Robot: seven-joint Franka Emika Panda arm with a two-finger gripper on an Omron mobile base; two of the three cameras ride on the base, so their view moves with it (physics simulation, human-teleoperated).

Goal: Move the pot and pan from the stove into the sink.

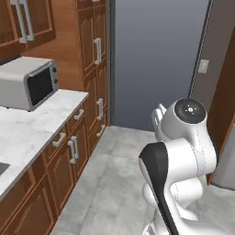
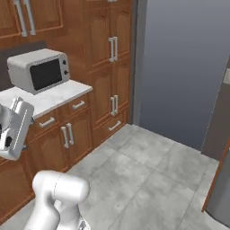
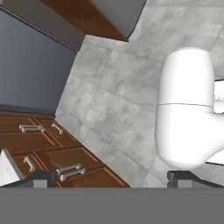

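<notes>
Overhead, the tool (image 3: 112, 178) hangs with its fingertips (image 3: 43, 178) spread wide apart, gripping nothing, looking down at the grey tiled floor (image 3: 113, 87) and wooden cabinets (image 3: 65, 157). On the left, a microwave (image 1: 28, 82) sits on the marble table (image 1: 32, 133). Judging by this, nothing is moved; the whole task remains.

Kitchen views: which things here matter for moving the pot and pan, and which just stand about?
For the job: the open fingers.
Just standing about: microwave, marble counter, wooden cabinets, grey floor.
</notes>
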